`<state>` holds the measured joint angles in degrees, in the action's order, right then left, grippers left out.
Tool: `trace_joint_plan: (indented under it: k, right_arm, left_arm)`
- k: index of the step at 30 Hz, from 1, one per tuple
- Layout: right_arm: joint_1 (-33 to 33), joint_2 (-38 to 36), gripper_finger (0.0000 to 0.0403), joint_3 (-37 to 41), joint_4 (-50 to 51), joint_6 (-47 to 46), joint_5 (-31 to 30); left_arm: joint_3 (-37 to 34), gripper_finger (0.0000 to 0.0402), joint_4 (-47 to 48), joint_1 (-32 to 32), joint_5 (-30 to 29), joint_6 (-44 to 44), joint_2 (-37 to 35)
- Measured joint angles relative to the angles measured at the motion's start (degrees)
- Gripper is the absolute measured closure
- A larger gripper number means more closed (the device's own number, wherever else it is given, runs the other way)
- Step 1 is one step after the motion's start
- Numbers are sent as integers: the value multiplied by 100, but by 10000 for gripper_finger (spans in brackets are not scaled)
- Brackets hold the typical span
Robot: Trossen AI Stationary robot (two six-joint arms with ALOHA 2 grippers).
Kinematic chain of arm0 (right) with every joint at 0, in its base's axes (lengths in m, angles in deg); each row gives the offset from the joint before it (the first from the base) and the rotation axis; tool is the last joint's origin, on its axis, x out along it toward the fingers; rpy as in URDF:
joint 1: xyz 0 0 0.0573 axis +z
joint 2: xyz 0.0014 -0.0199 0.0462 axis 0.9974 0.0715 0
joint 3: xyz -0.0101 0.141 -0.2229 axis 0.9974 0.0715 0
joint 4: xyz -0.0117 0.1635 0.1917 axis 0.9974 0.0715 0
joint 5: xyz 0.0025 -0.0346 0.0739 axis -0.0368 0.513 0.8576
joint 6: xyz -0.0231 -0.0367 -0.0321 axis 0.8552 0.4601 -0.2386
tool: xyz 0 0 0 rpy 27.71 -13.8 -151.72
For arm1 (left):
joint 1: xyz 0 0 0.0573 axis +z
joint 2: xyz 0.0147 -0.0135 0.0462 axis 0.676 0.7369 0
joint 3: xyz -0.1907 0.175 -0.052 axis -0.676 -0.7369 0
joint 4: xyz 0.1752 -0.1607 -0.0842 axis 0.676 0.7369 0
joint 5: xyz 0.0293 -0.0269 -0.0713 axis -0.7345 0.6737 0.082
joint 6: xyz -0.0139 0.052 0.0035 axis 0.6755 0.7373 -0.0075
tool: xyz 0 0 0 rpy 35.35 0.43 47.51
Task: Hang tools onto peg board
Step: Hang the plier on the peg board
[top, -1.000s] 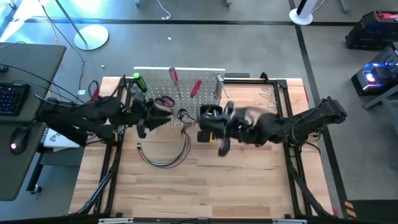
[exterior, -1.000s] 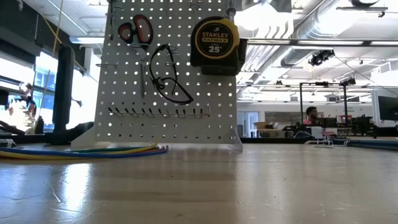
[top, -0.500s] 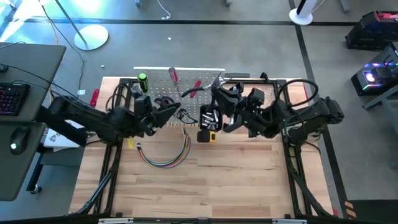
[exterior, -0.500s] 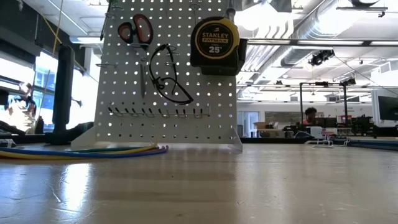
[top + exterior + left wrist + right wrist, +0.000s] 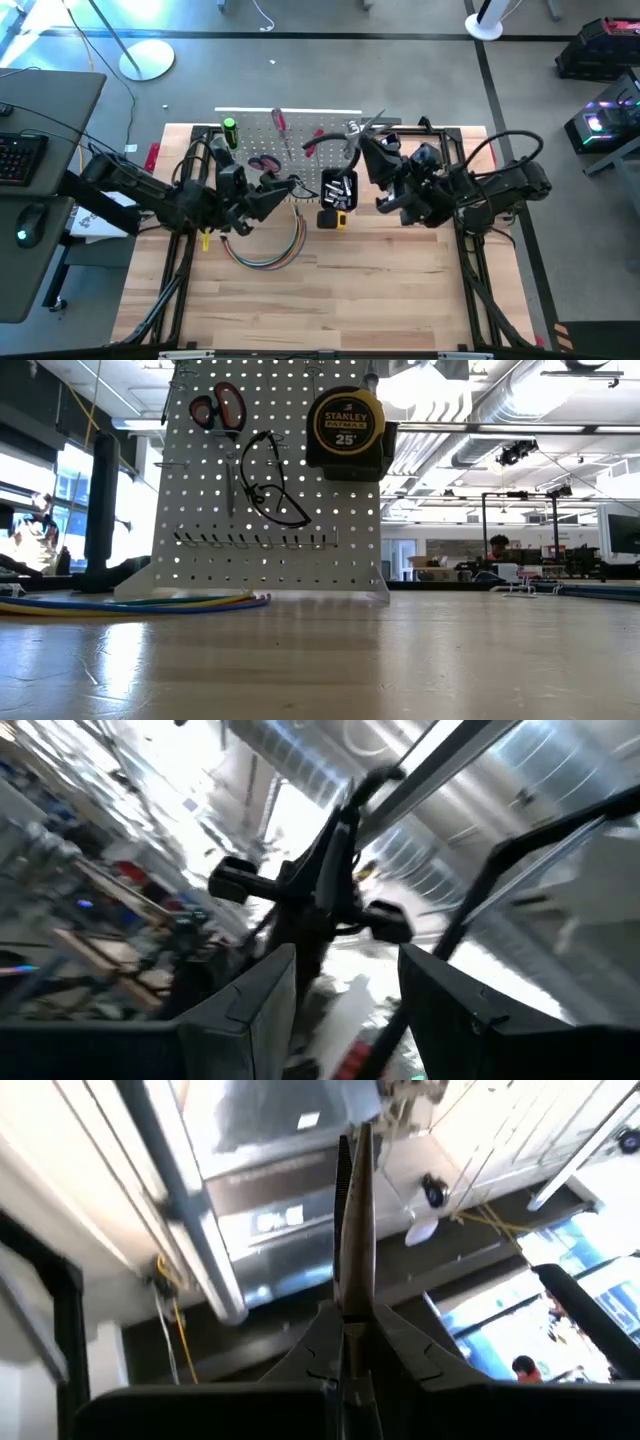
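The peg board (image 5: 285, 140) is stood at the 12 o'clock edge of the tabletop (image 5: 330, 290), with scissors (image 5: 218, 405) and a tape measure (image 5: 345, 425) hung on it. The right claw (image 5: 362, 138), raised at its 3 o'clock side, is pinched on thin metal pliers (image 5: 352, 1230). The left claw (image 5: 280, 187), spread and empty, is held at its 6 o'clock side, above coloured cables (image 5: 268, 255).

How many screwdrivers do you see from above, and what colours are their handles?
Green-handled screwdriver: 1
Red-handled screwdrivers: 2
Total: 3
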<state>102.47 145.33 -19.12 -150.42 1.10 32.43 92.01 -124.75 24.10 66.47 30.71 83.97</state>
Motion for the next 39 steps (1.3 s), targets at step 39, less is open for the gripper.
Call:
trace_joint_plan:
  k: [39]
  right_arm:
    - [329,600,386,0,-378,-641,-297]
  left_arm:
    - [1199,234,2164,-118,401,617,284]
